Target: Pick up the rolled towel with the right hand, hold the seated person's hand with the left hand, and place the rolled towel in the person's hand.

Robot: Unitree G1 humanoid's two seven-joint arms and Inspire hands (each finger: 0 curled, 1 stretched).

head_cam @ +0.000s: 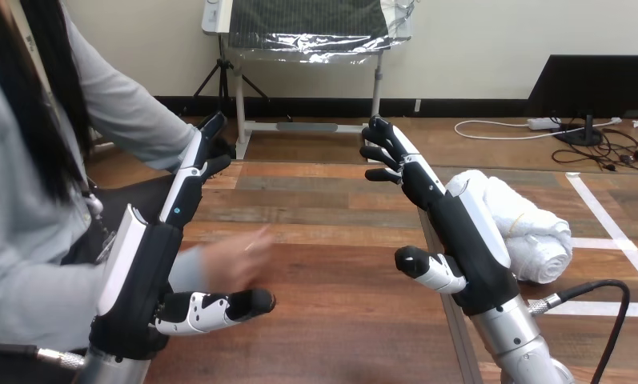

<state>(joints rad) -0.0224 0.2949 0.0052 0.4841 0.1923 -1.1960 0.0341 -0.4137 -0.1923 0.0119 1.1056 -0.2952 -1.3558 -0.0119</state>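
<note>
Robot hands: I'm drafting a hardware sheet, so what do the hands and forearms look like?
The left hand and right hand are black, with long white shells on their backs. Their fingers are jointed, black and white, ending in black tips. Behind each wrist, the forearms are silver metal cylinders.

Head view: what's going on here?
Both robot hands are raised over the wooden table, open and holding nothing. The rolled towel lies at the right, behind the right hand, not yet picked up. The person's hand is at the left, close beside the left hand, whose fingers are not curled round it.
</note>
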